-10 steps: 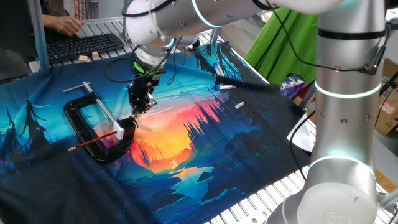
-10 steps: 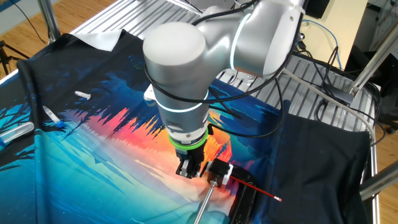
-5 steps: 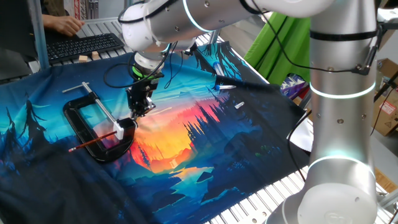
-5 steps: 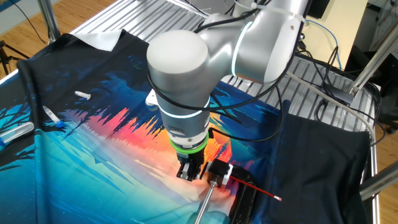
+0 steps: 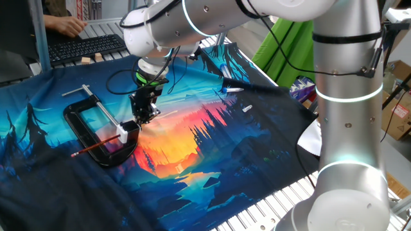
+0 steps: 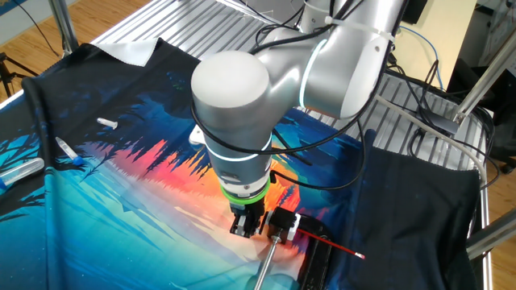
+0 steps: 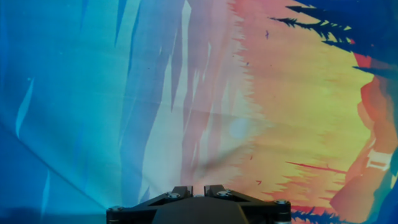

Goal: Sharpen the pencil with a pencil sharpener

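Note:
The red-orange pencil [image 5: 96, 146] sticks out over the clamp's frame, its tip end in a small white and black sharpener [image 5: 126, 133] held in the black C-clamp [image 5: 96, 131]. In the other fixed view the pencil [image 6: 332, 243] sticks out to the right of the sharpener [image 6: 284, 223]. My gripper [image 5: 144, 116] points down, just right of the sharpener and close above the cloth; it also shows in the other fixed view [image 6: 246, 227]. Its fingers stand together, with nothing seen between them. The hand view shows only cloth and the finger bases [image 7: 194, 191].
The clamp's silver screw rod with T-handle [image 5: 101, 110] lies across the clamp. A keyboard [image 5: 83, 46] and a person's hand are at the back left. Pens [image 5: 232, 90] lie at the back right, and small white items [image 6: 24, 167] at the cloth's far side.
My gripper has shifted slightly down, closer to the sharpener and clamp. The pencil and clamp have not moved.

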Robot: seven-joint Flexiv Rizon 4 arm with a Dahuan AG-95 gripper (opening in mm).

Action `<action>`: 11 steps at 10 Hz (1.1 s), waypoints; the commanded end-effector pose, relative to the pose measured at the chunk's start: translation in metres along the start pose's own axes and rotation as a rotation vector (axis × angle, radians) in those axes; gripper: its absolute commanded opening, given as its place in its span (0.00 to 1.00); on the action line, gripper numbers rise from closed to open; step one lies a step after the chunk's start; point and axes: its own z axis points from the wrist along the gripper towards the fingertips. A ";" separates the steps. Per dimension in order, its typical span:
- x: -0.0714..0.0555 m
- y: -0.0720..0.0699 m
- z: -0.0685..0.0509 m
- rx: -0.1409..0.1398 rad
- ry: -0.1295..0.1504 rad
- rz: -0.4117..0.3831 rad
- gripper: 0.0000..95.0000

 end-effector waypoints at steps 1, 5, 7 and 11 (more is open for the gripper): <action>0.000 -0.001 0.007 -0.010 -0.011 -0.002 0.00; 0.003 -0.008 0.011 0.002 -0.021 -0.023 0.00; 0.005 -0.012 0.014 0.006 -0.033 -0.032 0.00; 0.007 -0.018 0.015 0.028 -0.049 -0.046 0.00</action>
